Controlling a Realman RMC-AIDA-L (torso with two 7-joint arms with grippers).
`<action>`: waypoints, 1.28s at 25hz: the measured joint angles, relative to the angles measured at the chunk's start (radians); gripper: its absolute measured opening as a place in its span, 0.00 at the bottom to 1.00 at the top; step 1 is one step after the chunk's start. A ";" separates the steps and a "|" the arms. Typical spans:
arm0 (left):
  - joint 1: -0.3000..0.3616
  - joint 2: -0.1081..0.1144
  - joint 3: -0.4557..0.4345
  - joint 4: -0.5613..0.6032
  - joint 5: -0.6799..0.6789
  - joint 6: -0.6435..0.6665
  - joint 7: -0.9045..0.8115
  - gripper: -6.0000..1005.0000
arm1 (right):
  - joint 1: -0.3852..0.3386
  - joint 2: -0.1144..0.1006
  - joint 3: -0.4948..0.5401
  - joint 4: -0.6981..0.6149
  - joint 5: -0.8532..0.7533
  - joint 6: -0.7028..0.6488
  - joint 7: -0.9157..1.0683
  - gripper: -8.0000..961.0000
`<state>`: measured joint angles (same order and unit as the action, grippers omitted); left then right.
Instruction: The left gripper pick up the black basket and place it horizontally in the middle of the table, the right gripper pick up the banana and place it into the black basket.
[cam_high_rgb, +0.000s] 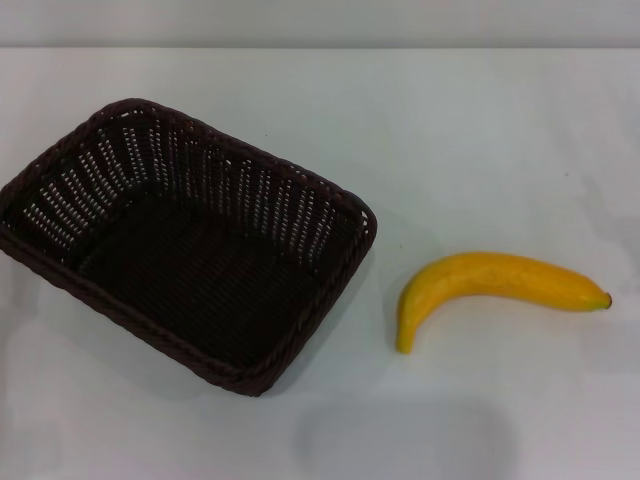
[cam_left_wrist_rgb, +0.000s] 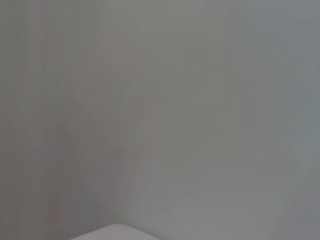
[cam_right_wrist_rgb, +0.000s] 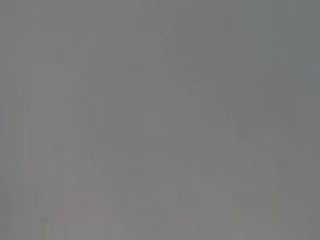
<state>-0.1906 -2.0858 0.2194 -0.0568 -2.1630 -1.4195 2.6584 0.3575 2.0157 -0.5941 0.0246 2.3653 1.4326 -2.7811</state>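
The black basket (cam_high_rgb: 190, 245) sits on the white table (cam_high_rgb: 480, 130), on the robot's left side in the head view. It is turned at an angle to the table's edges, so that one rounded corner points toward the robot and the opposite corner points away to the left. It stands upright on its base with the open top facing up. The openwork sides show pale gaps between the dark strands, and a braided rim runs around the top. Nothing lies inside it; only the dark woven floor shows.

The banana (cam_high_rgb: 495, 288) lies flat on the table to the right of the basket, near it but apart, with a strip of bare white surface between them. Its curve bows away from the robot. The dark tip points to the right, and the blunter yellow end points down toward the robot, closest to the basket's near right corner.

Neither the left tool nor the right tool appears in the head view, so I cannot tell how far either one is open, but both hold nothing. The left wrist view shows only a plain grey surface with a pale rounded edge at one border; what that edge belongs to is unclear. The right wrist view shows plain grey with nothing to make out.
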 joint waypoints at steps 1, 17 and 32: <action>-0.001 0.000 0.000 0.000 0.000 0.000 0.000 0.86 | 0.000 0.000 0.000 0.000 0.000 0.000 0.000 0.89; -0.030 0.001 0.002 0.000 0.000 0.004 0.010 0.86 | 0.009 0.001 0.000 0.000 0.000 -0.001 0.003 0.89; -0.028 0.017 0.045 0.256 0.148 0.106 -0.597 0.86 | 0.009 0.000 -0.001 -0.011 0.000 -0.001 0.003 0.89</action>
<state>-0.2181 -2.0684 0.2642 0.1996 -2.0153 -1.3134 2.0616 0.3663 2.0159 -0.5952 0.0131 2.3654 1.4315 -2.7779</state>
